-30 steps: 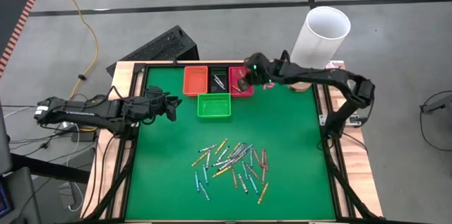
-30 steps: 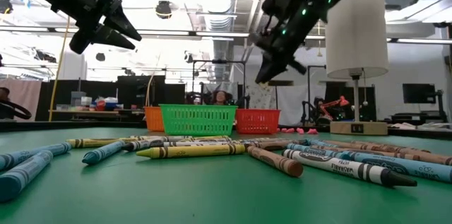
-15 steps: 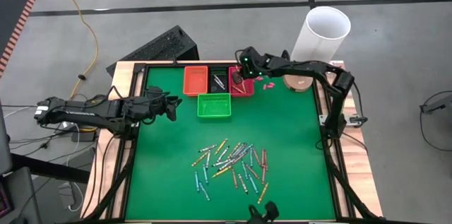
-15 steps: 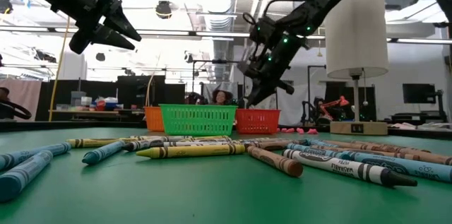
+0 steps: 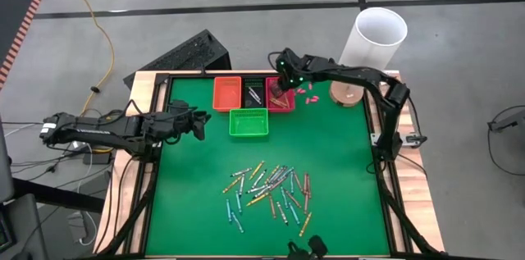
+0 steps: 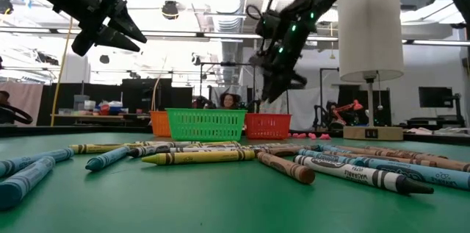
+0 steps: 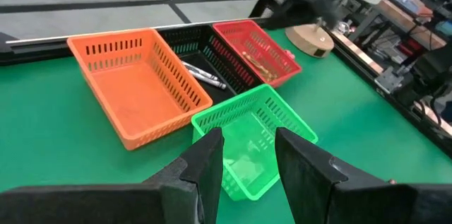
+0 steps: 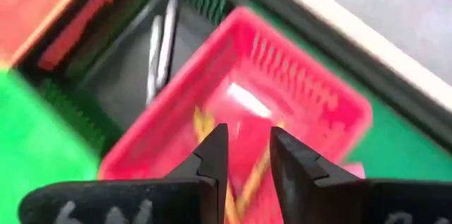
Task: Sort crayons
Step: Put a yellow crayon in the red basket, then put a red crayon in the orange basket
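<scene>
Several crayons (image 5: 271, 190) lie loose in a pile on the green mat, seen close in the low view (image 6: 220, 156). At the far side stand orange (image 5: 227, 93), black (image 5: 253, 92), red (image 5: 281, 102) and green (image 5: 248, 122) baskets. Crayons lie in the black basket (image 7: 201, 73) and in the red basket (image 8: 247, 181). My right gripper (image 8: 248, 136) hangs open over the red basket, with nothing between its fingers. My left gripper (image 7: 248, 160) hovers open above the table's left side, facing the green basket.
A white lamp shade (image 5: 373, 43) on a round wooden base (image 5: 346, 94) stands at the far right. A few pink bits (image 5: 310, 98) lie beside the red basket. The mat is bare between the baskets and the pile.
My right gripper has shifted toward the table's far edge and dipped lower over the red basket, while its arm's elbow has swung in toward the table. My left arm has kept still.
</scene>
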